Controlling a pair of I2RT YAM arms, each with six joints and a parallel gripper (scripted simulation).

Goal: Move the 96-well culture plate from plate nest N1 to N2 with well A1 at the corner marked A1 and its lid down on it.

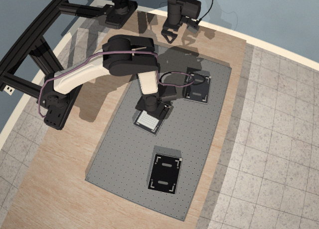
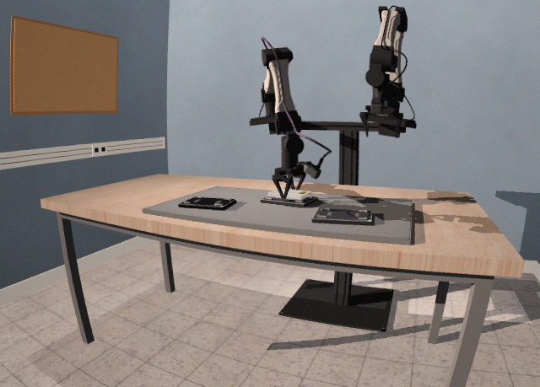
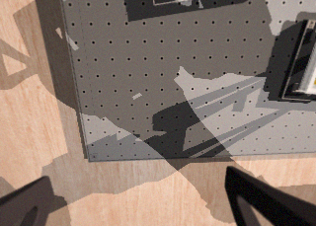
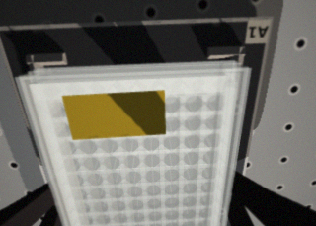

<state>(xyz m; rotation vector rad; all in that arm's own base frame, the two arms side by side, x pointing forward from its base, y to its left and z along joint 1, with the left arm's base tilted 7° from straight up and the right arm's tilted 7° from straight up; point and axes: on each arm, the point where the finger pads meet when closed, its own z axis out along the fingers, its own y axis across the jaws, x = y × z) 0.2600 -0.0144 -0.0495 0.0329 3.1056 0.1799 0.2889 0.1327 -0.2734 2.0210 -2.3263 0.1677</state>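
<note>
The claw of the right arm [image 1: 152, 114] [image 2: 291, 194] [image 4: 148, 206] is closed on a clear, white-looking 96-well culture plate [image 1: 147, 120] [image 2: 289, 198] [image 3: 310, 80] [image 4: 193, 152], its black fingers to either side of the plate's long walls. The plate lies level, lid over it, at the middle black nest [image 1: 154, 131] [image 2: 288, 201] [image 3: 289, 94] [image 4: 123, 43], directly under the claw. Whether its base is fully down between the locators cannot be told.

A yellow rectangular label [image 4: 116, 114] marks one end of the plate. Past that end, ahead of the claw in its wrist view, the nest shows two pale corner locators and a small "A1" tag [image 4: 258, 32] at the far right corner.

To the left of this claw, seen from the arms' side, is a second black nest [image 1: 198, 87] [image 2: 342, 217] with bare locators; to its right is a third one [image 1: 165, 173] [image 2: 208, 202], also holding no plate. All three stand on a grey perforated board [image 1: 123, 154] [image 2: 270, 221] [image 3: 128, 53] [image 4: 296, 137] that lies on the pale wooden bench [image 1: 64, 154] [image 2: 109, 222] [image 3: 123, 182].

The claw of the left arm [image 1: 169, 38] [image 2: 381, 134] [image 3: 138, 196] is spread wide with nothing between its fingers, raised well apart from the plate.
</note>
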